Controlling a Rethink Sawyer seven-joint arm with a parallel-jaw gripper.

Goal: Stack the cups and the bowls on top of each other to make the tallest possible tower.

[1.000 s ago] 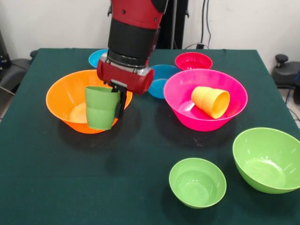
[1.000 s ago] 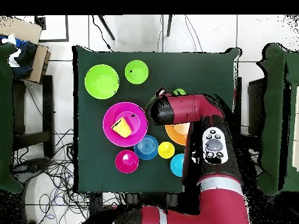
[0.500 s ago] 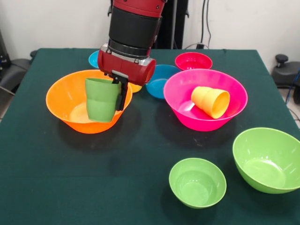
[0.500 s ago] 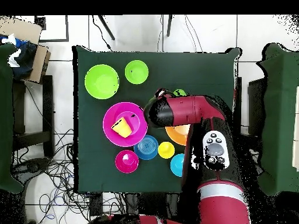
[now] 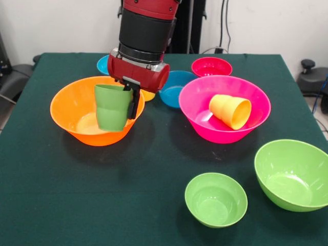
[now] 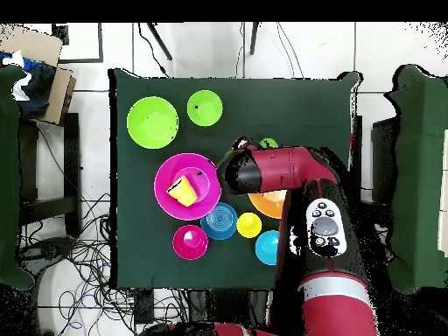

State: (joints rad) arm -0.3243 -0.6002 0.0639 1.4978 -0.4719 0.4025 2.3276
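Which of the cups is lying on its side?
The orange-yellow cup, tipped over inside the large hot pink bowl. The green cup hangs upright in the gripper; the yellow cup stands on the table.

From my remote station, I see bright, even room light falling from above on the dark green table [image 5: 154, 205]. Soft, short shadows pool beneath the small lime green bowl [image 5: 216, 199] and the large hot pink bowl [image 5: 224, 107]. Pale glare streaks the glossy rim of the large orange bowl [image 5: 69, 110]. The front view reads crisp throughout; my overhead view shows the white floor [image 6: 306, 52] nearly washed out.
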